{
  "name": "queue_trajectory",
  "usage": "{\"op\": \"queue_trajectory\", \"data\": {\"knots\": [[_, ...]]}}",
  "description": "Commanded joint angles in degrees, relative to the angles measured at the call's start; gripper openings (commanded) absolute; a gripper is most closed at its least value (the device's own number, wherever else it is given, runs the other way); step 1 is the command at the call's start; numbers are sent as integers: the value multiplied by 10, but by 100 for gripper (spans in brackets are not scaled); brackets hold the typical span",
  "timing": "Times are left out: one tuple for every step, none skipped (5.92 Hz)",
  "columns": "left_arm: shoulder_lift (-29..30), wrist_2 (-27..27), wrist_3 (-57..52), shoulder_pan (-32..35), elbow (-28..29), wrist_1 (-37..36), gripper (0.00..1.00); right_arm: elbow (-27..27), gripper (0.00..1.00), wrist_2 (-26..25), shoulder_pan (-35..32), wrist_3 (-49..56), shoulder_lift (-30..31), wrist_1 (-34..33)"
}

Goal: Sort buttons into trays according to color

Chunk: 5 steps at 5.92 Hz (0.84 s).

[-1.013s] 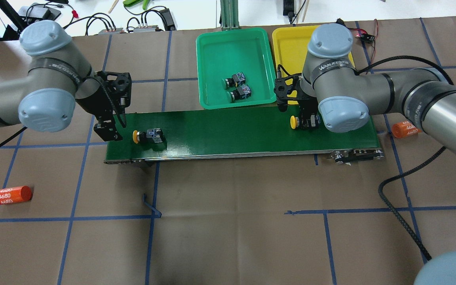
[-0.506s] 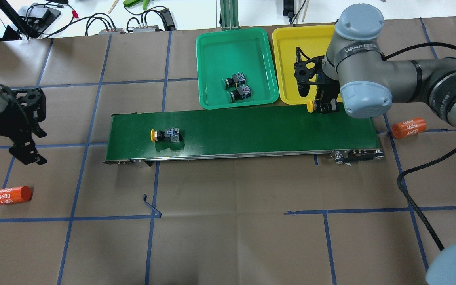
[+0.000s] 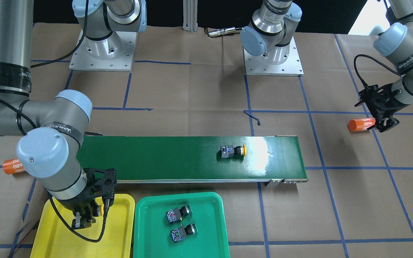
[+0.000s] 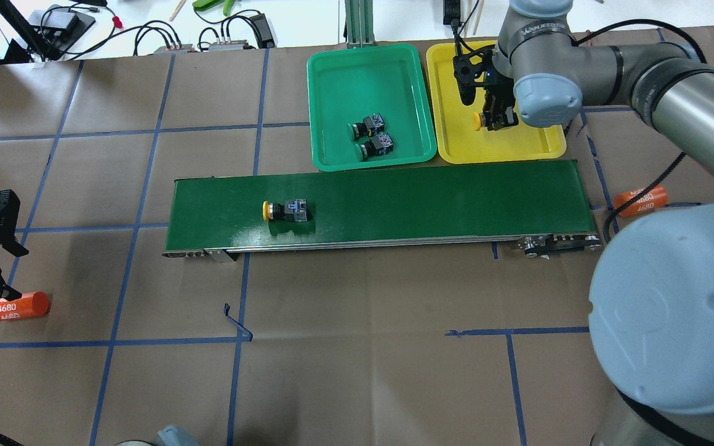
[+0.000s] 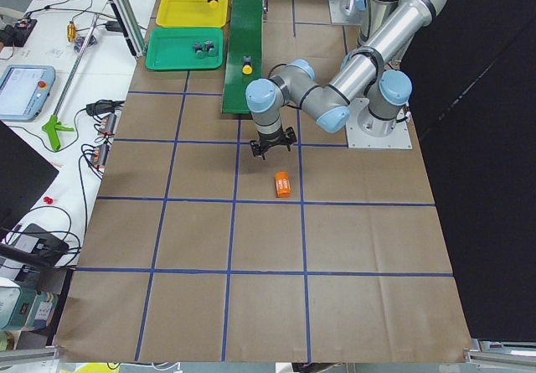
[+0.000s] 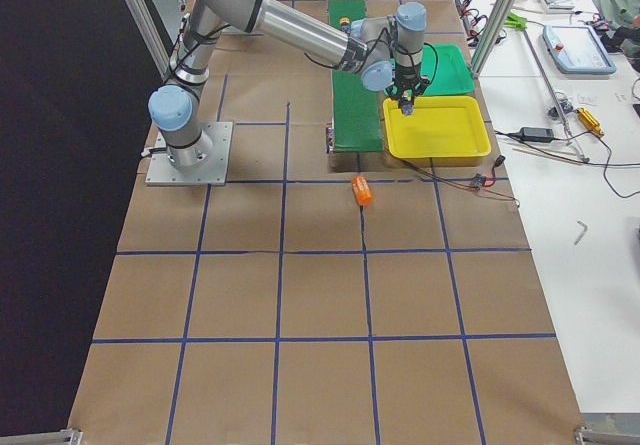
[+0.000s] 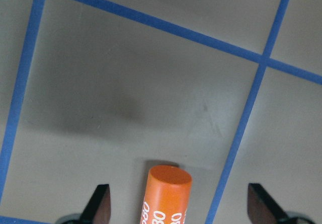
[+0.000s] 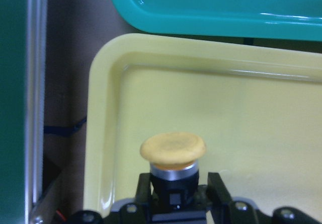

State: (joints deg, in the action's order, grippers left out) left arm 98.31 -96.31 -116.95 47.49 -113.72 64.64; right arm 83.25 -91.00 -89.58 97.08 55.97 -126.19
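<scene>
Logging a brown-paper table (image 4: 363, 371) taped in a blue grid, clock directions taken from the overhead view. Noting a dark-green belt (image 4: 425, 198) running 9-to-3 across the middle. Finding a green tray (image 4: 357, 80) just at 12 of the belt, and a yellow tray (image 4: 518, 145) beside it at 3.

Recording right gripper (image 4: 497, 121) hanging over the yellow tray, toward that tray's 6-o'clock half. Seeing its jaws closed onto the body of a yellow button (image 8: 172, 148), cap pointing to 9. Not managing to tell whether the button is touching the tray floor.

Counting two green buttons (image 4: 366, 127) lying side by side in the green tray near its 6-o'clock wall. Spotting a second yellow button (image 4: 286, 210) lying on the belt toward its 9-o'clock end, cap facing 9.

Placing left gripper (image 3: 385, 122) far out at 9, well apart from the belt. Seeing its fingers (image 7: 100, 206) spread wide, gripping nothing, hovering well above an orange cylinder (image 7: 166, 199) without touching. Noting a second cylinder (image 4: 640, 201) just past the belt's 3-o'clock end.
</scene>
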Motion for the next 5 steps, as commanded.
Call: {"op": "queue_trajectory", "data": {"knots": [[29, -10, -116, -35, -34, -111, 94, -19, 99, 0, 0, 0, -27, -2], [45, -8, -147, -82, -60, -144, 94, -24, 100, -1, 1, -5, -23, 0], [49, -1, -198, -114, -68, -161, 94, -26, 100, -1, 1, -11, -5, 1], [55, 22, -199, -111, -73, -160, 94, -20, 100, -4, 1, -33, 29, 19], [59, 29, -200, -109, -89, -163, 94, -19, 100, -2, -6, -75, 72, 91]]}}
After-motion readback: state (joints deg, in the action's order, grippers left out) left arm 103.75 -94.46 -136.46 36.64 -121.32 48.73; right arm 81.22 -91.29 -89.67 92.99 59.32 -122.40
